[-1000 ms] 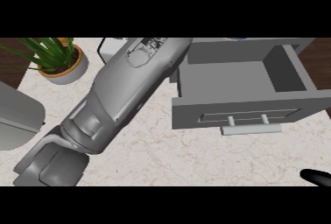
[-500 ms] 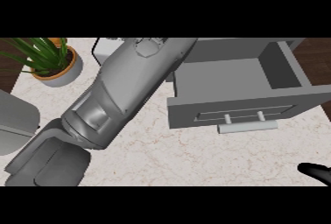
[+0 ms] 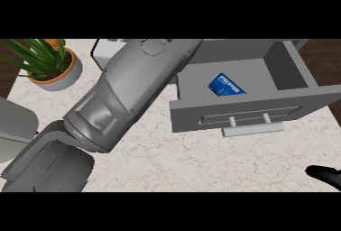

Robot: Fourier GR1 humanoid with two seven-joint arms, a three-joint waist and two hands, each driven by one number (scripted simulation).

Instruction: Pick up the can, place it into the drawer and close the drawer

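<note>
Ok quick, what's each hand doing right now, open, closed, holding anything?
Left hand: not visible; only the grey left forearm shows, reaching toward the open drawer.
Right hand: only a black tip shows at the lower right edge; cannot tell.

place: home kitchen | marble counter (image 3: 200, 158) | grey drawer (image 3: 246, 113) | potted plant (image 3: 47, 65)

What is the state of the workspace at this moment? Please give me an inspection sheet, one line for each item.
Surface: light marbled counter.
Job's things: blue can lies inside the open drawer; handle faces the robot.
Clutter: potted plant at the far left corner; grey object at the left edge.
Robot hands: left forearm stretches toward the far side, its robot hand hidden at the top; right robot hand shows only as a dark tip at the lower right edge.
Cables: nothing seen.
Surroundings: dark floor beyond the counter.
</note>
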